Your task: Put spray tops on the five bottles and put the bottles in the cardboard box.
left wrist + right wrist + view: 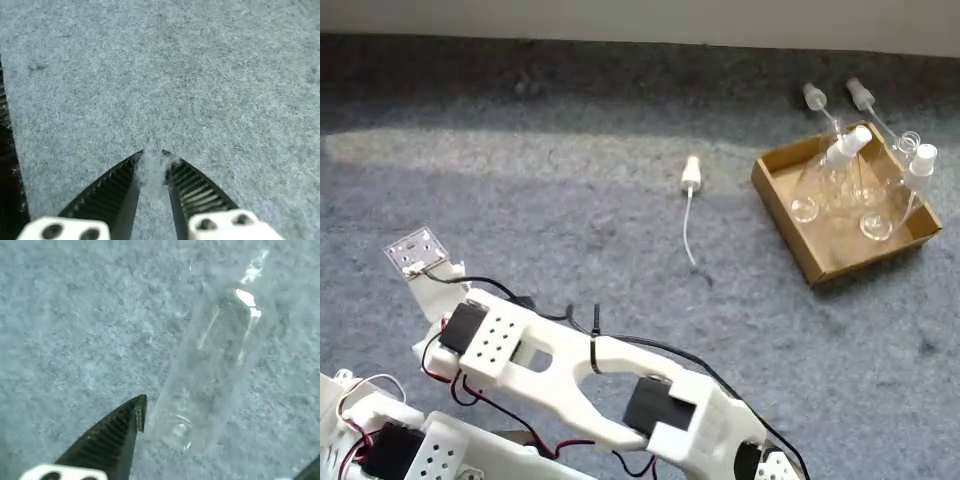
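your right jaws are spread either side of the clear bottle (215, 365) on the desk (75, 315); centre on its body before pinching. left jaws pressed together, empty.

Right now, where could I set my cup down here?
Bare grey mat lies between the small clear square piece and the white spray top with thin tube. Crowded: the brown cardboard box of clear bottles, and the near edge with the white arms.

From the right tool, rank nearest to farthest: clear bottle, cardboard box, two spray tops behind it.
1. clear bottle, lying at the right tool.
2. cardboard box, across the carpet.
3. two spray tops, beyond the box's far edge.
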`<action>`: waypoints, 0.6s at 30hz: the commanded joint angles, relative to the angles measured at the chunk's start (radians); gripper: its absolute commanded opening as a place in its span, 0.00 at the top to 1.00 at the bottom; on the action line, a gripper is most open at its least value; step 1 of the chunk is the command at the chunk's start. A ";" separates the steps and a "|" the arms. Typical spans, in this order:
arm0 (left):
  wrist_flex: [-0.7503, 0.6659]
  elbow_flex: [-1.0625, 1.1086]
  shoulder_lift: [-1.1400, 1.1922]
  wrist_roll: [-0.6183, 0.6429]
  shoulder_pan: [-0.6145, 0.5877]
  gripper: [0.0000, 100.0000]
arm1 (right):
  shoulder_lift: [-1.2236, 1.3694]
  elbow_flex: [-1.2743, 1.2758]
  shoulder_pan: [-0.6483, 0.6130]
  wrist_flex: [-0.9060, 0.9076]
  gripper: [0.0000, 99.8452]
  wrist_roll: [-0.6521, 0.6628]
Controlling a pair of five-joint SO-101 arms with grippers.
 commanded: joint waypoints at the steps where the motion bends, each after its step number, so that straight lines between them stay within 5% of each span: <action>1: -0.002 0.018 -0.008 -0.008 -0.016 1.00 | 0.044 -0.082 0.038 -0.041 0.53 -0.009; 6: -0.005 0.033 -0.008 -0.008 -0.016 1.00 | 0.160 -0.194 0.076 -0.041 0.58 -0.009; 12: -0.005 0.038 -0.008 -0.008 -0.015 1.00 | 0.208 -0.283 0.148 0.030 0.87 -0.003; 18: -0.005 0.039 -0.008 -0.008 -0.015 1.00 | 0.208 -0.344 0.223 0.156 0.90 -0.002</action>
